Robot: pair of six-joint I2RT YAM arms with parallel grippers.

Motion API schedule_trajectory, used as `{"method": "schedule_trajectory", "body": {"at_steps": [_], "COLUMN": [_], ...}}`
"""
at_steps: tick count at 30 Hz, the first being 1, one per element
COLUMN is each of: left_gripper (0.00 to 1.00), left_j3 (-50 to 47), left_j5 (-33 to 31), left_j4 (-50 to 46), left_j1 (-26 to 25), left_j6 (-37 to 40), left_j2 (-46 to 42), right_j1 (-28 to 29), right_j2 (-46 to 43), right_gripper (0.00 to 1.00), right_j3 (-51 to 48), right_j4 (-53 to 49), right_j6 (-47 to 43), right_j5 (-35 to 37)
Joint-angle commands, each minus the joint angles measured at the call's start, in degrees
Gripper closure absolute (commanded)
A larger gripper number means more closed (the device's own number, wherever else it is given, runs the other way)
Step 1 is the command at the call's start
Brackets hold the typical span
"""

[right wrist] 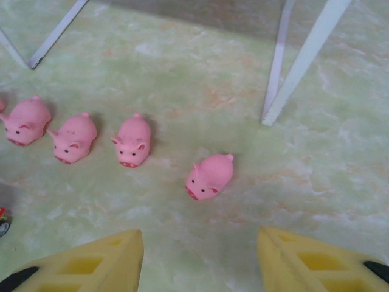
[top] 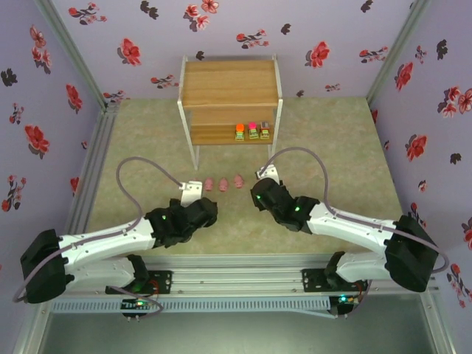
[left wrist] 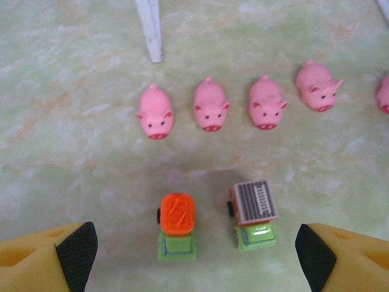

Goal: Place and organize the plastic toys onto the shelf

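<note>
three small blocky plastic toys with green bases [top: 253,131] stand in a row on the lower tier of the light brown wooden shelf with white metal legs [top: 228,85]. the rest is on the pale green bench [top: 332,147] in front of it: a row of rounded pink pig toys [left wrist: 211,112], and nearer to the arms an orange-topped blocky toy [left wrist: 177,214] and a grey-striped blocky toy [left wrist: 252,207], side by side but not touching. the left end effector [left wrist: 194,258] hangs above these two, its fingers wide apart and empty. the right end effector [right wrist: 200,261] also has its fingers apart with nothing between them. one pink pig [right wrist: 209,176] lies just ahead of it, apart from the other pigs. i judge that the step in hand is to fetch the next blocky toy. for this the left arm must centre on one toy alone, come down, and close without pushing its neighbour.
</note>
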Motion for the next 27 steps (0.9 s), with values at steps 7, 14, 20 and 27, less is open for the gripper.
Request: {"method": "schedule_trajectory", "body": {"at_steps": [7,14,20,27], "left_gripper": [0.12,0.15,0.15,0.18], "left_j3": [-0.7,-3.2,-3.7,-5.0], "left_j5": [-5.6,-1.9,-0.3,1.6], "left_j4": [-11.1,-9.2,-8.7,-5.7], "left_j1": [-2.0,-2.0,-2.0,-1.3], "left_j6": [-12.6,-14.1,-14.7,-14.2], "left_j2": [-0.7,0.9,3.1,3.8], "right_j1": [-0.8,-1.1,-1.2,-1.7], "right_j2": [-2.0,4.8,7.9,5.0], "right_gripper": [0.62,0.58,0.57,0.55], "right_j3": [-5.2,-1.7,0.2,-1.2], "right_j4": [9.0,8.6,7.4,7.3], "right_j6": [-1.1,0.3,1.3,1.5], "right_j5": [-5.3,-11.5,-12.9,-10.3]}}
